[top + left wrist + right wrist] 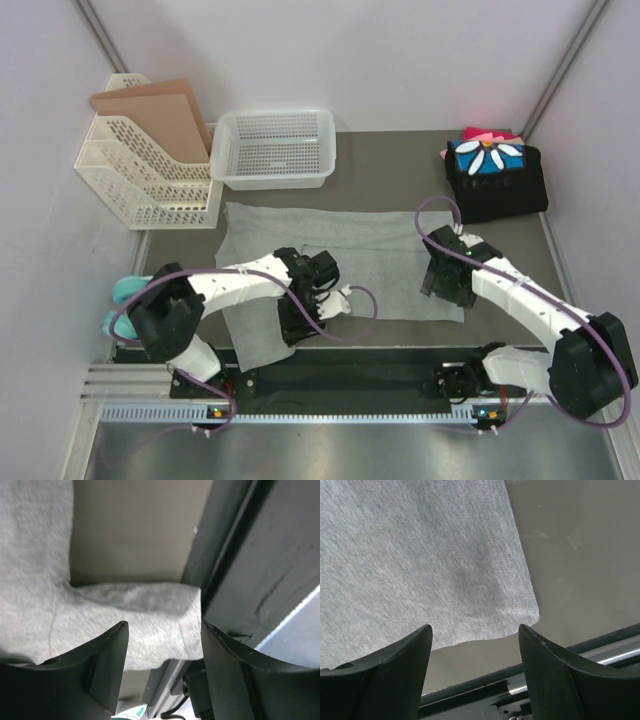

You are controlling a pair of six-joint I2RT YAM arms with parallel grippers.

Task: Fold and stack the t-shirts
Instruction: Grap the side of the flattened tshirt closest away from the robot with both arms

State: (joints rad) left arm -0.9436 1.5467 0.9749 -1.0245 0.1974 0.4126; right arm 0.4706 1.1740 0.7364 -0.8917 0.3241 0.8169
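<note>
A plain light heather-grey t-shirt [350,245] lies spread flat across the middle of the table. My left gripper [298,328] hangs open over its near-left sleeve [145,615], which reaches the table's front edge; the cloth lies below the fingers and is not pinched [165,637]. My right gripper [446,290] stands open above the shirt's near-right corner [520,610], with the cloth's edge below its fingertips [475,640]. Folded t-shirts are stacked at the back right: a black one with a blue panel and white daisy [495,175], with pink and red ones [487,133] behind it.
A white perforated basket [275,148] stands at the back centre. A white file rack [150,175] holding brown card is at the back left. A teal object [125,292] lies by the left wall. The black front rail [330,380] runs along the near edge.
</note>
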